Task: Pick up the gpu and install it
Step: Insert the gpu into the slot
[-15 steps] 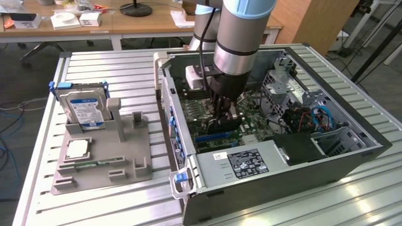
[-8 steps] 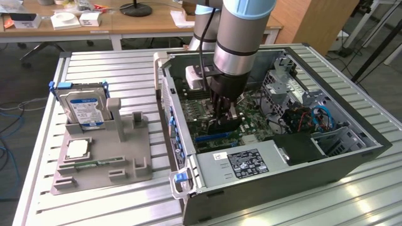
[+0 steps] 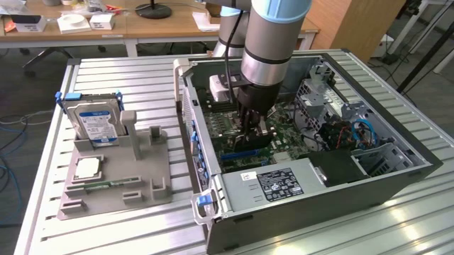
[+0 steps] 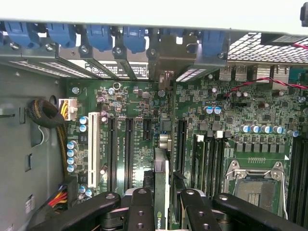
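Note:
My gripper [image 3: 254,134] is down inside the open computer case [image 3: 397,175], over the green motherboard [image 4: 231,120]. It is shut on the gpu [image 4: 161,168], which the wrist view shows edge-on as a thin green and black card standing upright between my black fingers [image 4: 139,207]. The card runs along the row of black expansion slots [image 4: 129,144] toward the rear slot openings with blue latches [image 4: 132,38]. In the exterior view the gpu [image 3: 250,144] is a dark piece just below the fingers, close above the board. I cannot tell whether it sits in a slot.
Beside the case at the exterior view's left, a grey fixture tray [image 3: 135,199] holds a hard drive [image 3: 95,119], a processor [image 3: 86,167] and a memory stick [image 3: 106,185]. The power supply [image 3: 277,183] lies at the case's near end. Cables [image 4: 45,115] and the processor socket [image 4: 255,187] flank the slots.

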`<state>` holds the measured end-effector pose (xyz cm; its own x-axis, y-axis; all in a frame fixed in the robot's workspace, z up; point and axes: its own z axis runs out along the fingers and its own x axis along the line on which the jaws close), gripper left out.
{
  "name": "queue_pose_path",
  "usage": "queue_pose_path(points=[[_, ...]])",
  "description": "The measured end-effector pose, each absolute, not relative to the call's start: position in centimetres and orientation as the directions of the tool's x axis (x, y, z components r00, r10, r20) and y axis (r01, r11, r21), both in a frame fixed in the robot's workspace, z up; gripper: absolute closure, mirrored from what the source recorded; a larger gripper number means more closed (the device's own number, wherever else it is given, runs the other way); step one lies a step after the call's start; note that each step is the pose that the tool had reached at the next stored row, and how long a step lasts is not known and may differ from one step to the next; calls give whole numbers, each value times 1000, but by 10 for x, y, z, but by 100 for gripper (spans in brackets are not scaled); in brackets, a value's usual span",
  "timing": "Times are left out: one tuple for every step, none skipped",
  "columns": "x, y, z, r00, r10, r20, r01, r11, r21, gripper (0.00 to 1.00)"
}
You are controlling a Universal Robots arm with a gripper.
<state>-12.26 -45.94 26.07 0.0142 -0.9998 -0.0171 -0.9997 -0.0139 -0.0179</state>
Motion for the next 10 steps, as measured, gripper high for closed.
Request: queue_pose_path(points=[[-123, -459, 261, 14, -1000, -17, -1000, -14, -18, 74], [-123, -459, 261, 14, -1000, -17, -1000, -14, -18, 74], [-123, -459, 261, 14, -1000, -17, -1000, -14, -18, 74], [-123, -459, 260, 14, -1000, -17, -1000, -14, -18, 74], [-123, -459, 260, 14, -1000, -17, -1000, -14, -18, 74], [-123, -459, 259, 14, -1000, -17, -1000, -14, -18, 74], [-123, -459, 259, 14, -1000, -17, -1000, -14, -18, 74], [-123, -459, 259, 14, -1000, -17, -1000, -14, -18, 74], [-123, -459, 259, 14, -1000, -17, -1000, -14, -18, 74], [-123, -459, 259, 14, -1000, -17, -1000, -14, -18, 74]])
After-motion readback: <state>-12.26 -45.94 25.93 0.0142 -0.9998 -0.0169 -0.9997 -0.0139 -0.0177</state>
